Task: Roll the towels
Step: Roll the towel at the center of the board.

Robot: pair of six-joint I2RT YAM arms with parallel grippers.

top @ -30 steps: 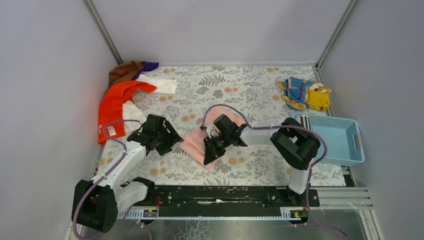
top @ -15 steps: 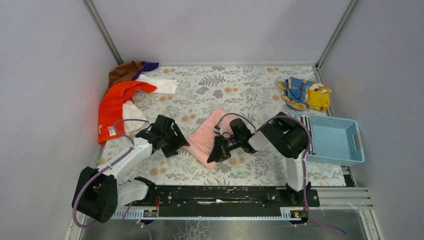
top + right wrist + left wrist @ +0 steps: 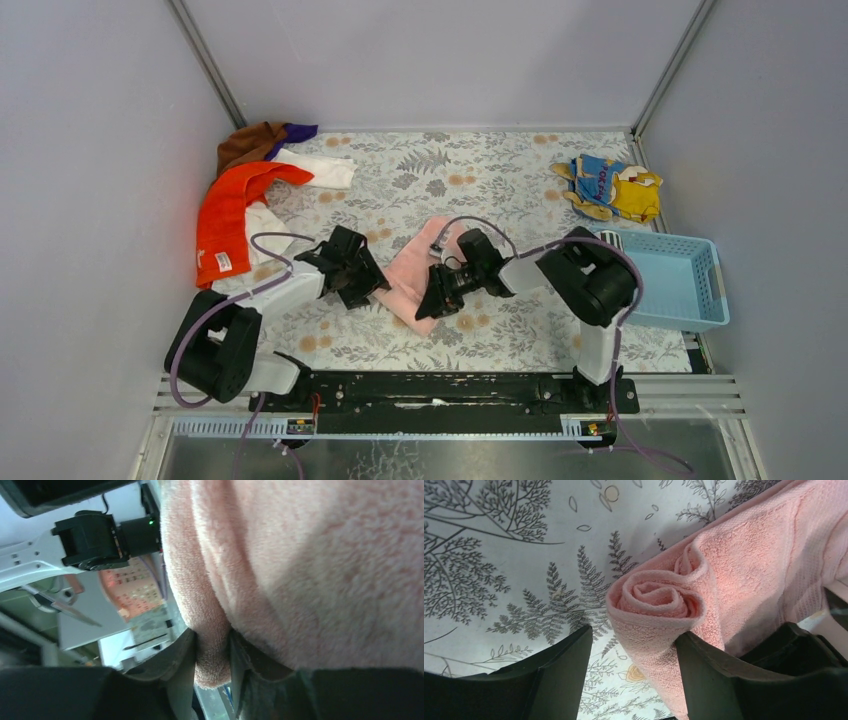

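The pink towel (image 3: 412,272) lies mid-table, its near end coiled in a loose spiral; a heap of towels (image 3: 240,200) sits crumpled far-left.

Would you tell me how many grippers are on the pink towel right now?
2: the left gripper straddles the rolled end of the pink towel, open; the right gripper pinches a fold of it.

The pink towel (image 3: 744,575) is soft, fuzzy, matt terry cloth.
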